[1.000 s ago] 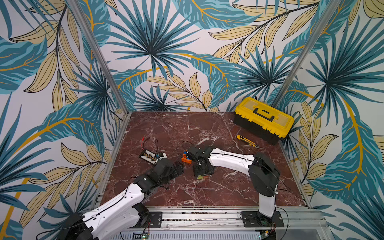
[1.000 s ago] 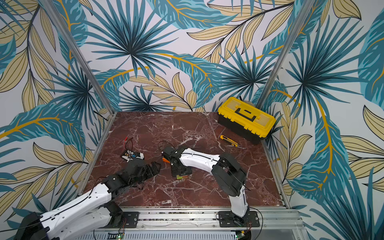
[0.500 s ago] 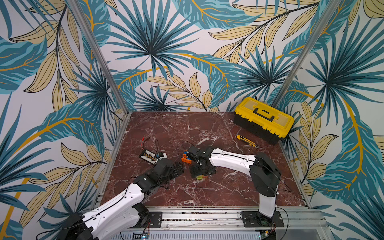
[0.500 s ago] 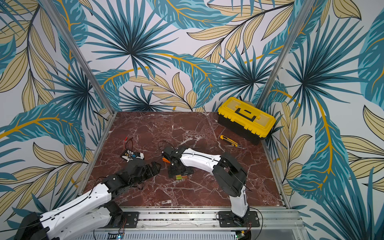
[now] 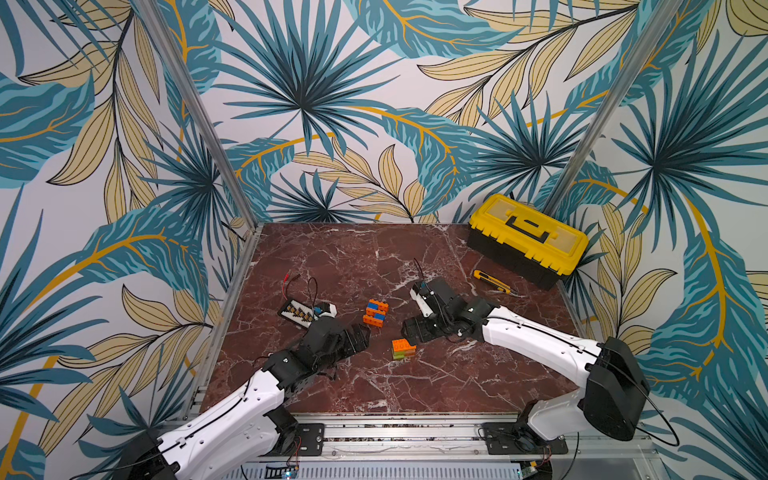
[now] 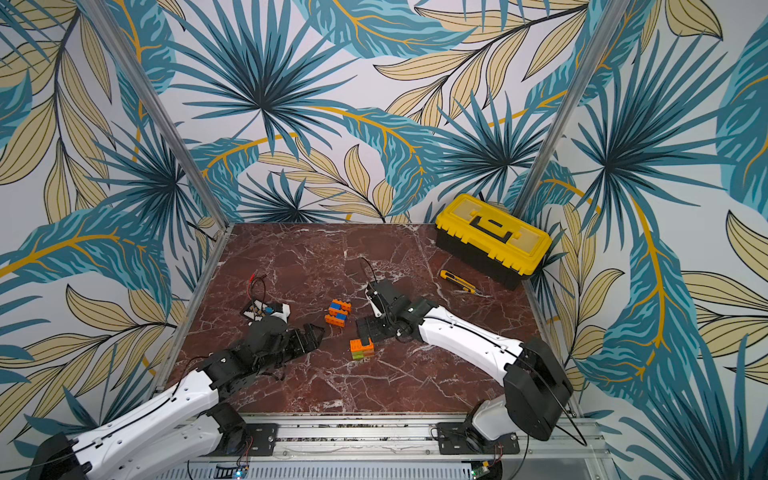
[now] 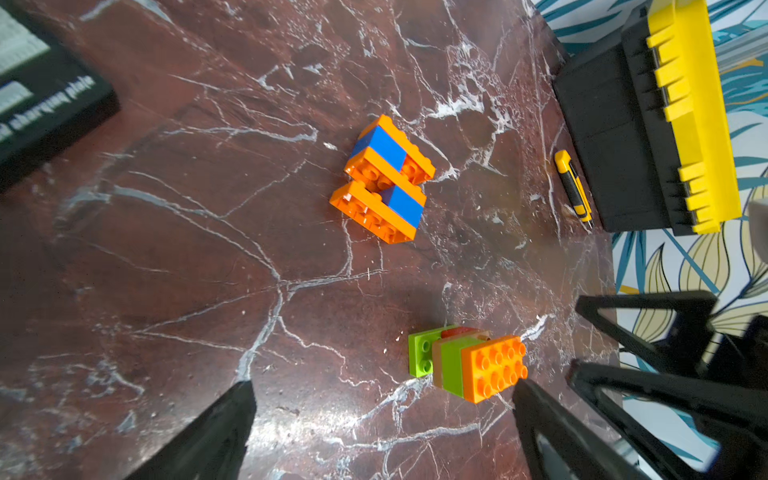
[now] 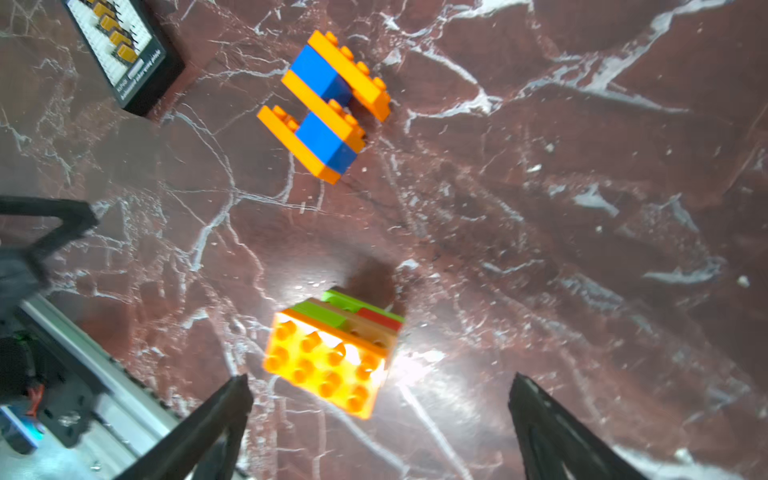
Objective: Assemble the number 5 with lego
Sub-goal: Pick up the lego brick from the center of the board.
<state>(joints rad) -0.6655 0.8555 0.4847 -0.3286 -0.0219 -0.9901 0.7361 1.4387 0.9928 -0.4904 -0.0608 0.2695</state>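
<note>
The orange-and-blue studded plastic lego figure [image 5: 375,313] is lying, long axis running toward the back wall [image 5: 332,124] (slightly askew), while black left gripper [image 7: 382,386] and right gripper [image 8: 380,377] are hanging spread, empty.

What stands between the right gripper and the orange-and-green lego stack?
Nothing visible. In the right wrist view the right gripper, fingers open, sits just short of the orange-and-green lego stack, with only marble table around it; the orange-and-blue lego piece lies beyond.

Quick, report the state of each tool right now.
Left tool: open, holding nothing.
Right tool: open, holding nothing.
</note>
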